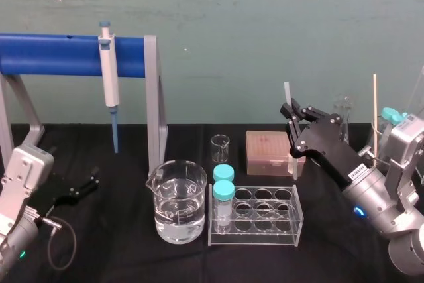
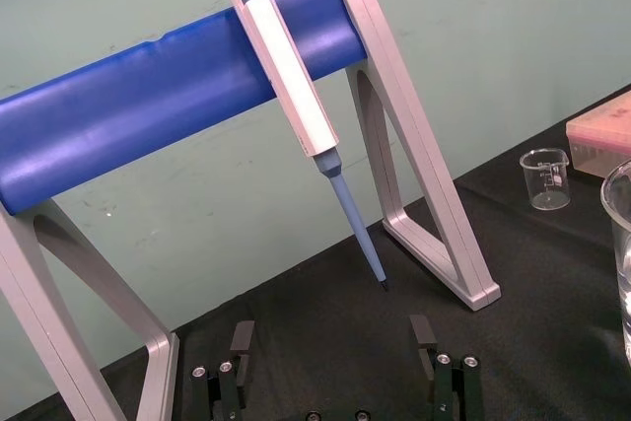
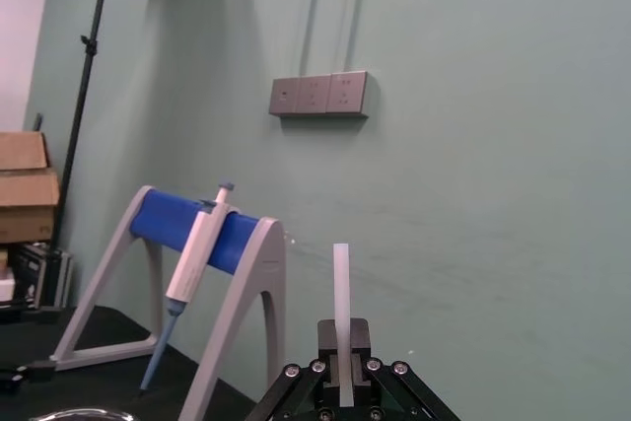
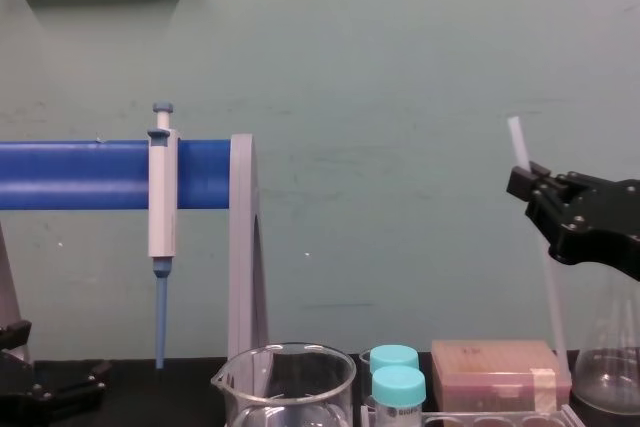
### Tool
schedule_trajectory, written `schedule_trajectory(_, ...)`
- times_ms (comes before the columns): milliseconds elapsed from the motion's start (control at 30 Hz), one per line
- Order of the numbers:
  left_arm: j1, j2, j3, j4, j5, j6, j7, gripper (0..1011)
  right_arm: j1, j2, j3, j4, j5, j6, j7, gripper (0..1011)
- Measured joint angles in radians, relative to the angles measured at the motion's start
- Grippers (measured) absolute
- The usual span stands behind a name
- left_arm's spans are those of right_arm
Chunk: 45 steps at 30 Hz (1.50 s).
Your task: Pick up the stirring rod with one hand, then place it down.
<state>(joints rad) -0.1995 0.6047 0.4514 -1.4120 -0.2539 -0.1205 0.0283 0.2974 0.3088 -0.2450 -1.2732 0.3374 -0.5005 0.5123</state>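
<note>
- Currently one rod (image 1: 287, 92) stands near-upright, clamped tight in the right claw (image 1: 292, 114), held above the pink box (image 1: 268, 152).
- Left claw (image 2: 332, 342) sits low over the surface (image 1: 119, 256), fingers spread wide, holding nothing.
- One pipette (image 1: 109, 77) hangs on the blue stand (image 1: 66, 56).
- Two capped tubes (image 1: 224, 191) sit in one rack (image 1: 265, 220), beside one big beaker (image 1: 177, 207).

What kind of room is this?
Probably a science lab: a pipette hangs on a blue stand, a beaker holds clear liquid, and the right gripper holds a stirring rod above the table. The left gripper sits open, low at its left.
</note>
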Motion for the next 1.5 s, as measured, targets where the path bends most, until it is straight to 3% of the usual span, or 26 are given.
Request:
schedule_trajectory(700, 0.000, 0.000, 0.000, 0.000, 0.000, 0.000, 0.000, 1000, 0.003, -0.010, -0.011, 0.012, 0.033, 0.038, 0.059, 66)
schedule_trajectory(1267, 0.000, 0.000, 0.000, 0.000, 0.000, 0.000, 0.000, 1000, 0.029, -0.014, -0.028, 0.069, 0.094, 0.081, 0.102, 66)
schedule_trajectory(1500, 0.000, 0.000, 0.000, 0.000, 0.000, 0.000, 0.000, 1000, 0.051, -0.020, -0.030, 0.121, 0.130, 0.108, 0.122, 66)
